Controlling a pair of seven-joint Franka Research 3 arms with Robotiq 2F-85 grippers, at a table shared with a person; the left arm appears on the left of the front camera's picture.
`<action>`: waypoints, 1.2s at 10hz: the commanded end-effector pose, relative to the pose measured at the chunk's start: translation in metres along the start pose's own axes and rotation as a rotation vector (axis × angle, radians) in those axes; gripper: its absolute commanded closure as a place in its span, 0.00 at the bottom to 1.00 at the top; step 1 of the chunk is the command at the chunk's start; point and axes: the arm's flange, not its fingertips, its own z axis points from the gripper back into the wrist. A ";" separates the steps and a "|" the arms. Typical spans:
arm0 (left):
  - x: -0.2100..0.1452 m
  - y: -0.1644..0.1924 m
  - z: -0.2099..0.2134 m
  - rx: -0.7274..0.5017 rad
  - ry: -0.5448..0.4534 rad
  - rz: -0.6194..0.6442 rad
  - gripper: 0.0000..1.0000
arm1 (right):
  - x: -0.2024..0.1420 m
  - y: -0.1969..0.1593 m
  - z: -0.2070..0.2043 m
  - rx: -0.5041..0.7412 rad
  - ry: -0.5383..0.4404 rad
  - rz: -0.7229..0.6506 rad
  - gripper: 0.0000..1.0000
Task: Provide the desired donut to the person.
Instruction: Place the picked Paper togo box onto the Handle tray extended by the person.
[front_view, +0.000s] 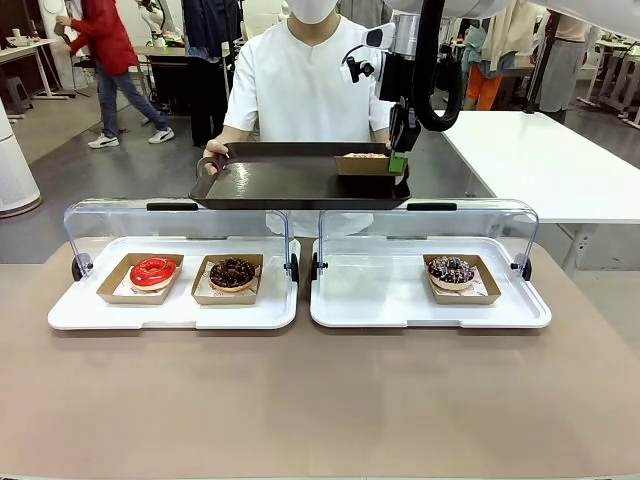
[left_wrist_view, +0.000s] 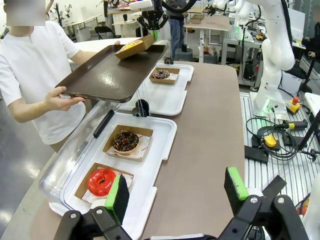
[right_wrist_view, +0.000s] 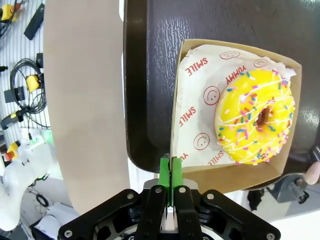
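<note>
1. Left pincer (left_wrist_view: 176, 191) hangs on my side of the table, fingers spread wide with nothing between them, high up and off to the side.
2. On the left white display tray sits a red-glazed donut (left_wrist_view: 101, 181), and beyond it a chocolate donut (left_wrist_view: 125, 141). The right display tray (front_view: 400, 312) holds a chocolate donut with sprinkles (front_view: 451, 270). Both clear lids (front_view: 180, 215) are swung up.
3. Further out, my right pincer (right_wrist_view: 171, 165) is pressed together on the rim of a cardboard boat (right_wrist_view: 225, 176), its thin wall pinched between the green pads.
4. In that boat lies the yellow sprinkled donut (right_wrist_view: 255, 117) on printed paper. It is over the right end of the dark serving tray (front_view: 290, 185).
5. The person (front_view: 300, 80) holds the tray out level, one hand (front_view: 213, 153) gripping its left end.
6. I judge this to be the set-down. The boat looks tilted from my left wrist, so I can't tell whether it sits flat. Next I should settle it, spread the right fingers, and lift straight away without dragging the boat or nudging the tray.
</note>
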 end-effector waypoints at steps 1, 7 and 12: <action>0.000 -0.001 0.001 0.003 -0.011 -0.007 0.00 | 0.000 0.001 0.001 0.028 -0.022 0.027 0.98; 0.000 -0.001 0.001 0.003 -0.011 -0.007 0.00 | 0.003 0.005 0.002 0.046 -0.028 0.040 0.24; 0.000 -0.001 0.001 0.003 -0.011 -0.007 0.00 | 0.003 0.005 0.005 0.043 -0.033 0.046 0.00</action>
